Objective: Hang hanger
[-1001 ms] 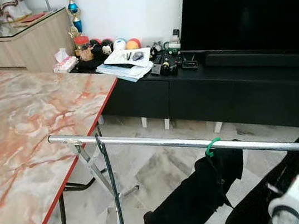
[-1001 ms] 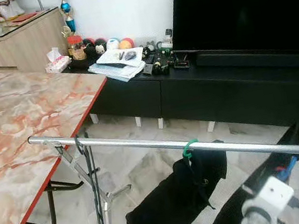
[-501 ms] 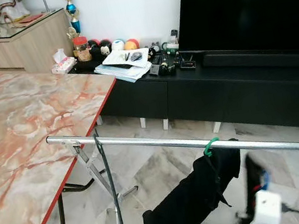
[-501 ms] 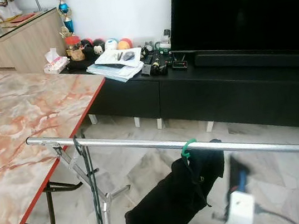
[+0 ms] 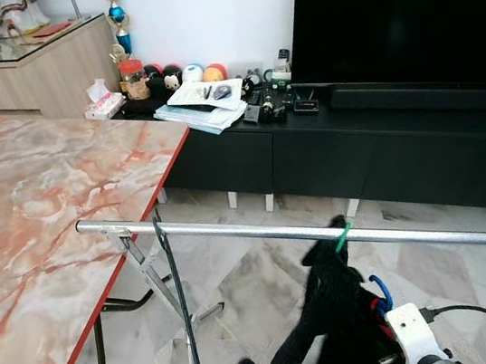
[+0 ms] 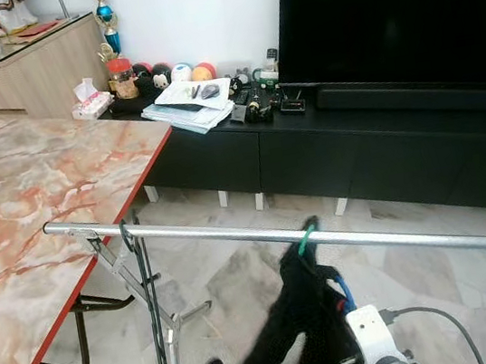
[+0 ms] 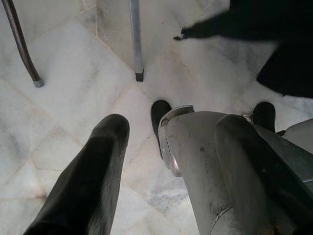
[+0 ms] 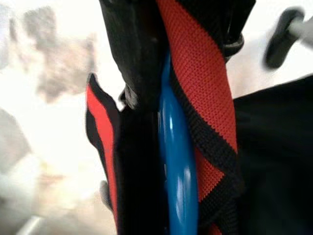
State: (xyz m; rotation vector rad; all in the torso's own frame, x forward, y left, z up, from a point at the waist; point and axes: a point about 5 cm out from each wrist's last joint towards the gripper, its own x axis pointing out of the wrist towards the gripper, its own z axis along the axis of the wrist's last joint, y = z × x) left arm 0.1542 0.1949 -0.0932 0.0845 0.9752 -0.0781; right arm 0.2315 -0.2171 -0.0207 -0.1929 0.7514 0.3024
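Note:
A silver clothes rail (image 5: 232, 230) runs across in front of me. A green hanger hook (image 5: 341, 238) sits on it with a black garment (image 5: 330, 302) hanging below. Just right of that garment a blue hanger (image 5: 380, 290) shows, below the rail. My right wrist (image 5: 416, 337) is under it. In the right wrist view my right gripper (image 8: 159, 112) is shut on the blue hanger (image 8: 177, 166), which carries black cloth with a red strap (image 8: 198, 73). A dark hanger (image 5: 177, 288) hangs at the rail's left end. My left arm hangs idle, one black finger (image 7: 90, 181) over the floor.
A marble-topped table with a red edge (image 5: 45, 202) stands on my left, touching the rail's left end. Behind the rail is a black TV bench (image 5: 357, 147) with papers and small items, and a large TV (image 5: 401, 12). The rack's legs (image 7: 134, 39) stand on the tiled floor.
My right arm has dropped and swung left with its garment, from the rail's right side to just beside the green-hooked garment. That garment now hangs bunched closer under the rail.

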